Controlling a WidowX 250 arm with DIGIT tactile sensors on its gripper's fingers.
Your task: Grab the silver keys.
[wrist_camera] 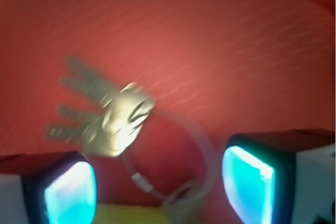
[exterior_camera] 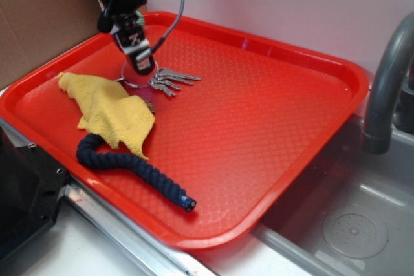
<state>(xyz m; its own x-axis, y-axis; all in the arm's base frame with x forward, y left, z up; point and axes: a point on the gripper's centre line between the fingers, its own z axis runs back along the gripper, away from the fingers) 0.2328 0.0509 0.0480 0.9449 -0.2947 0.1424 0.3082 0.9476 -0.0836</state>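
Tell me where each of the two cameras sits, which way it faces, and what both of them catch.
Exterior: off the tray's front corner, raised, looking down across the red tray with the yellow cloth, blue rope and sink; the arm and hand show.
Wrist: on the hand, looking down past its two fingertips at the tray; blurred.
Shared: the silver keys, their ring under the open hand.

Arm angled down from above, claw pointing downward, fingers spread apart
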